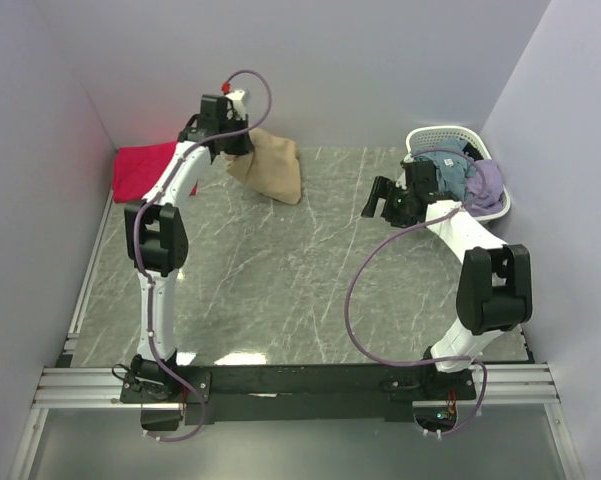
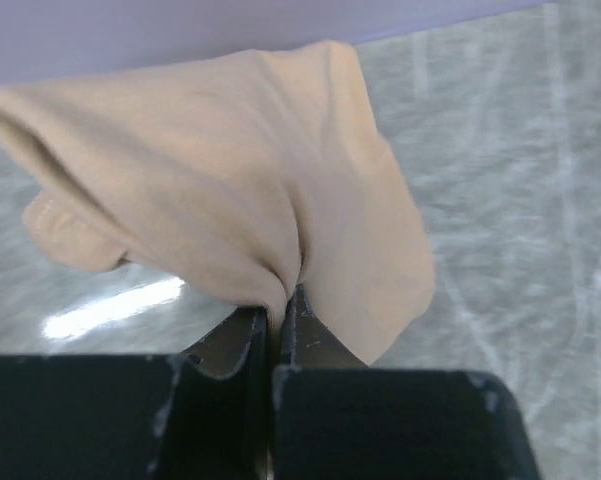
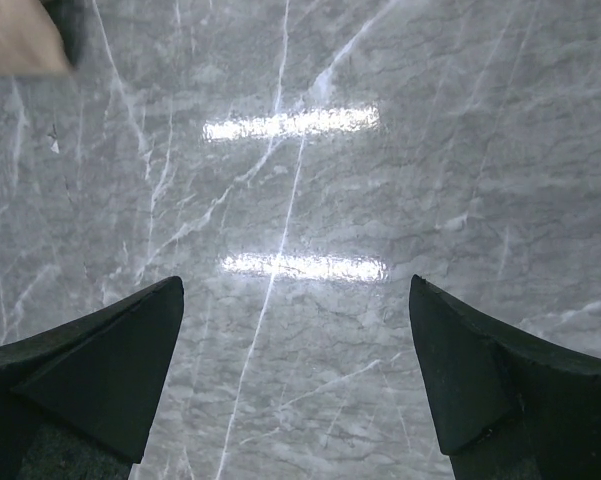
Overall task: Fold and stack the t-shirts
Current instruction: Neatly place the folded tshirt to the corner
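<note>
at about eleven o'clock on the table (image 1: 280, 290), as the top view shows it, the left gripper (image 2: 277, 312) is clenched on a fold of the tan t-shirt (image 1: 272, 168). its jaws are pressed together with the cloth pinched between them. the shirt hangs from this pinch as a loose, bunched shape, and its lower part seems to rest on the marble near the far wall. the red t-shirt (image 1: 140, 172) lies at ten o'clock, in the far left corner, apart from the tan one; i cannot tell if it is folded neatly. the right gripper (image 3: 295, 290) is released, with its jaws wide and nothing between them. it hovers over bare table at about two o'clock, near the white basket (image 1: 432, 134), which holds other clothes (image 1: 483, 182).

i judge that the step in hand is bringing the tan shirt over to be stacked; it is already folded. the next move calls for laying it on the red t-shirt. for this the left gripper alone can set the cloth down, and it need not be pulled open. soft cloth dragged by one point only may bunch on itself.
</note>
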### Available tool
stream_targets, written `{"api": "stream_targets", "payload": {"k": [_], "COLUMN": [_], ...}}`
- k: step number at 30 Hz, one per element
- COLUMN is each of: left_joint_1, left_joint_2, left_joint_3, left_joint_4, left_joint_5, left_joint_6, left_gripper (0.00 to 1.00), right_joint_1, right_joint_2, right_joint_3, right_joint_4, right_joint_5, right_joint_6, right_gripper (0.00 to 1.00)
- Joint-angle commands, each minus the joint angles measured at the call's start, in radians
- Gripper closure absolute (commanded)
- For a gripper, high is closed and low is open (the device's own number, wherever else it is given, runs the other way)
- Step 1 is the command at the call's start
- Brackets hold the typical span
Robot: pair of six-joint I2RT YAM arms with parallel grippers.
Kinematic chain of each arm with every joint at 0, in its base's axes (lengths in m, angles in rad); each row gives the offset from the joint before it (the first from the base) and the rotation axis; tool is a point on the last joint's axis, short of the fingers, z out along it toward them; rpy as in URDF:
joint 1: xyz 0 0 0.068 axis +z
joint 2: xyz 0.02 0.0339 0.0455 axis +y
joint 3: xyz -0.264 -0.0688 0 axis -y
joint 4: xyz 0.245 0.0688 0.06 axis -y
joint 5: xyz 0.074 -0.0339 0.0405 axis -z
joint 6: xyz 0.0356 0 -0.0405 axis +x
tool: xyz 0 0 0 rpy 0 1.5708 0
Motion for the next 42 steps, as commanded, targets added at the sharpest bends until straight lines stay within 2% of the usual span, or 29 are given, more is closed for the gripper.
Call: {"api": "stream_targets", "payload": {"k": [1,6,10,13,16,23,35,42], "left_joint_1": [0.061,0.123,0.182,0.213,0.228,0.347,0.444,0.481], "left_joint_2": [0.008,0.025,0.079,0.107,0.096,0.045,0.044,-0.001], "left_joint_3": [0.029,0.059,0.188,0.222,0.201,0.141,0.225,0.253], "left_joint_4": [-0.006,0.007,-0.033,-0.044,-0.027,0.051,0.090,0.113], "left_joint_5": [-0.045,-0.044,-0.025,-0.019,-0.030,-0.048,-0.113,-0.090], "left_joint_6": [0.057,0.105,0.139,0.180,0.203,0.223,0.275,0.261], "left_gripper": [0.99,0.99,0.99,0.99,0.99,0.99,0.99,0.99], "right_joint_1": [0.020,0.039,0.056,0.071,0.089,0.135,0.178,0.195], "right_joint_2": [0.025,0.061,0.093,0.127,0.162,0.237,0.300,0.329], "right_joint_3": [0.039,0.059,0.073,0.098,0.128,0.187,0.253,0.280], "right_joint_4": [0.004,0.006,0.011,0.009,0.003,-0.016,-0.043,-0.045], "right_joint_5": [-0.001,-0.002,-0.001,-0.001,-0.001,0.001,0.002,0.001], "right_joint_6": [-0.004,0.001,0.009,0.010,0.012,0.013,0.012,0.019], "right_gripper": [0.00,0.00,0.00,0.00,0.00,0.00,0.00,0.00]}}
